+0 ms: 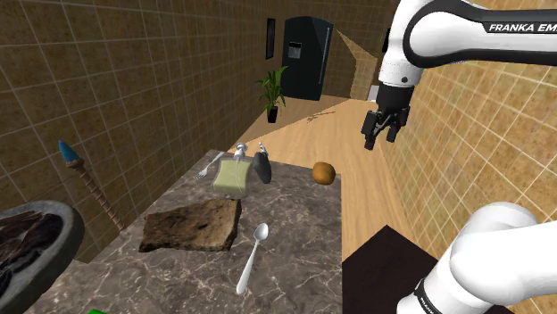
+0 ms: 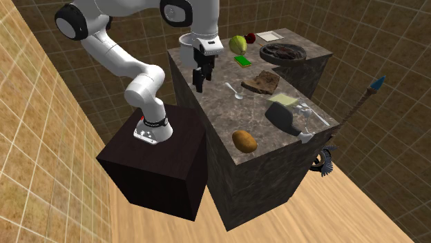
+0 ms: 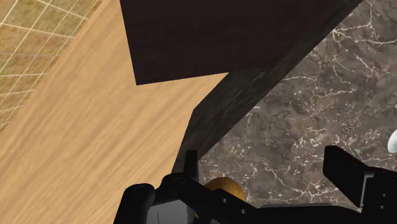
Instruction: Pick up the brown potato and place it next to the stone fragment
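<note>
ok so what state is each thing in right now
claw: open, empty, raised off the counter
potato: loose near the counter's edge, not held
stone fragment: flat on the counter, apart from the potato
spoon: lying flat on the counter

potato (image 2: 244, 141): counter (image 2: 222, 114) corner | stone fragment (image 2: 260, 82): mid-counter | pincer (image 2: 199, 86): above counter edge

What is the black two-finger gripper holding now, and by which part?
Nothing. The black two-finger gripper hangs open in the air, apart from the round brown potato lying on the dark marble counter.
</note>
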Robot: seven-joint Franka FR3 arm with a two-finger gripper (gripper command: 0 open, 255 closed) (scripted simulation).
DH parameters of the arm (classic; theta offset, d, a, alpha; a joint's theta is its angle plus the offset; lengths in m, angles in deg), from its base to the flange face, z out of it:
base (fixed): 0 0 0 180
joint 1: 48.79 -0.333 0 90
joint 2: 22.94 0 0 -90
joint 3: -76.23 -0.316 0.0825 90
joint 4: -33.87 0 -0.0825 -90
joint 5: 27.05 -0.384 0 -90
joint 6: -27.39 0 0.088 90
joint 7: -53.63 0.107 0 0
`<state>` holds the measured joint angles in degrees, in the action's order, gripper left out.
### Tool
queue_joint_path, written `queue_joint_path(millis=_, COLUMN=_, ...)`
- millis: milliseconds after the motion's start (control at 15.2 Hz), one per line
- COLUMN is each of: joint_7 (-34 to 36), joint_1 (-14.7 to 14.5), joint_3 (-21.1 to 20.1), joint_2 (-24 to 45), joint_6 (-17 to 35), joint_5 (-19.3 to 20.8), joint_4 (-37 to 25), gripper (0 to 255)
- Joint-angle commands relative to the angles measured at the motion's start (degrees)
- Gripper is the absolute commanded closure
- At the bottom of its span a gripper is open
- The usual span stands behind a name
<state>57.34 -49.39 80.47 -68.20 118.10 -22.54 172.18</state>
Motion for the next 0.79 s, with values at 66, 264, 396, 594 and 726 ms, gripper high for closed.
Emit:
queue_joint_path(millis=66, joint_7=-1.1, joint_1=-0.9, joint_3=-1.9, joint_2=-0.7, joint_6=3.0, joint_5=2.5, joint_4=2.6, gripper=0)
queue_joint_path(millis=264, joint_7=-3.4, joint_1=-3.1, joint_3=-7.3, joint_2=-2.3, joint_6=12.7, joint_5=10.5, joint_4=10.9, gripper=0)
queue_joint_path(millis=396, joint_7=-4.0, joint_1=-4.0, joint_3=-10.7, joint_2=-3.0, joint_6=19.6, joint_5=16.5, joint_4=16.6, gripper=0)
queue_joint_path(millis=594, joint_7=-3.1, joint_1=-3.7, joint_3=-15.7, joint_2=-2.8, joint_6=31.2, joint_5=27.4, joint_4=24.9, gripper=0)
queue_joint_path(millis=726, joint_7=-0.4, joint_1=-1.3, joint_3=-19.5, joint_2=-1.5, joint_6=39.7, joint_5=37.0, joint_4=29.8, gripper=0)
